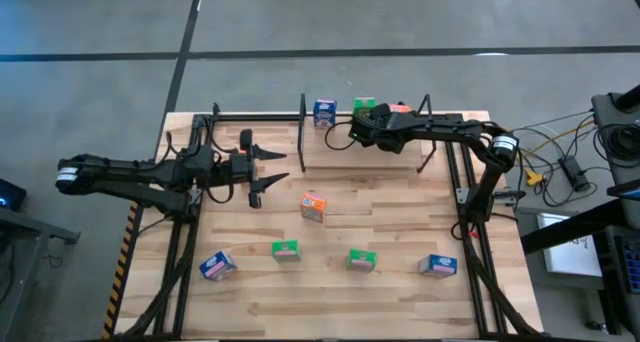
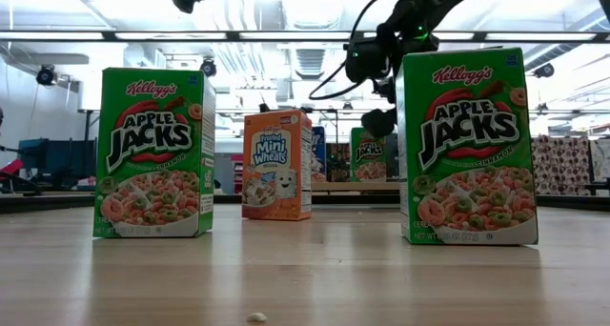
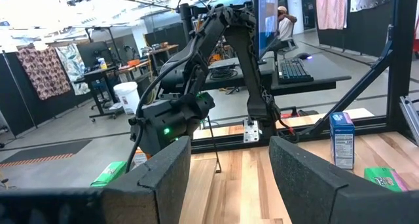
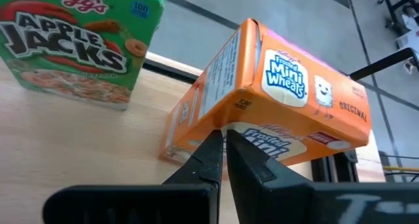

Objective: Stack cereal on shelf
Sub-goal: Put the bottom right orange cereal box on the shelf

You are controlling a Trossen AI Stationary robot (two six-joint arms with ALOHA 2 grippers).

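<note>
Right gripper (image 4: 224,135) at the far side of the table, over the shelf (image 4: 65,158), fingers pressed shut and holding nothing, tips touching the lower edge of the top orange box (image 4: 288,99). Top orange box tilted, one end propped on the lower orange box (image 4: 262,142), which lies flat on the shelf board. Just left of the pair, a green box (image 4: 78,40) upright on the shelf; farther left, a blue box (image 1: 324,112), also on the shelf.

Likely step: squaring the tilted box onto the one beneath.

- Push with fingers closed, as a single blunt tip; opening here would risk snagging a flap.
- Press low and near the middle of the edge, so as to slide the box rather than spin it.
- Move slowly and in short strokes; light cardboard, prone to skating off or tipping past the far edge of the shelf.
- Watch the lower box: too much drag and both shift together.
- Stay clear of the green box; a brush from the wrist could topple it.
- Stop once both labels line up and the top box sits flat.

Left gripper (image 1: 270,175) hovering over the left middle of the table, fingers apart, empty. Five loose boxes waiting on the near half, among them an orange one (image 1: 314,207) nearest the shelf.
</note>
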